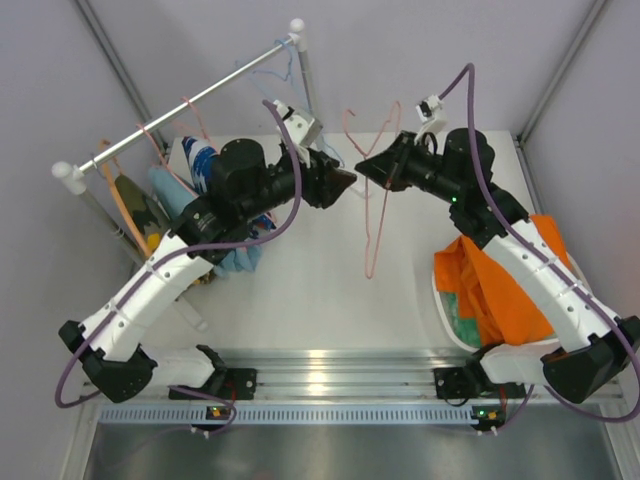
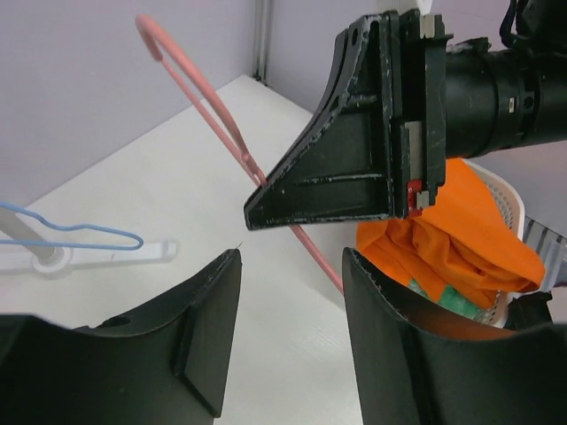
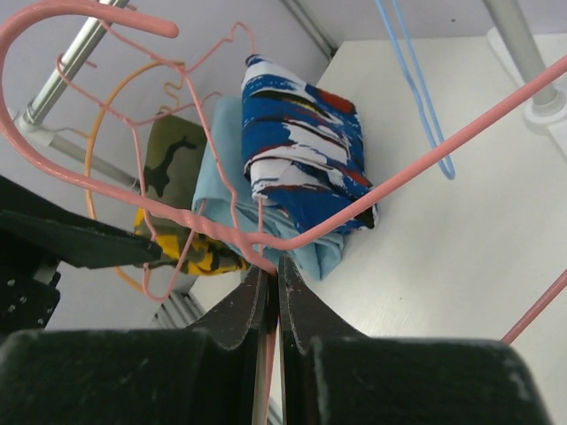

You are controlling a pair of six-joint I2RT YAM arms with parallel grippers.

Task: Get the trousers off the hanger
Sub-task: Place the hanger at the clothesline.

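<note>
My right gripper [image 1: 365, 168] [image 3: 273, 264] is shut on a bare pink wire hanger [image 1: 372, 215] [image 3: 177, 217] and holds it above the middle of the table. My left gripper [image 1: 345, 183] [image 2: 291, 266] faces it from a short distance, open, with nothing between its fingers. Orange trousers [image 1: 495, 285] [image 2: 447, 235] lie over mint green ones [image 2: 454, 301] in a white basket [image 1: 445, 310] at the right. At the left rack hang blue-and-white patterned trousers [image 1: 198, 160] [image 3: 301, 146], light blue trousers [image 3: 221, 164] and camouflage trousers [image 3: 173, 159].
The metal rack rail [image 1: 190, 105] runs diagonally over the table's far left, with an orange hanger [image 3: 97, 150] and a blue hanger [image 3: 416, 80] [image 2: 75, 235] on it. The rack's upright post [image 1: 305, 75] stands at the back. Purple cables loop over both arms.
</note>
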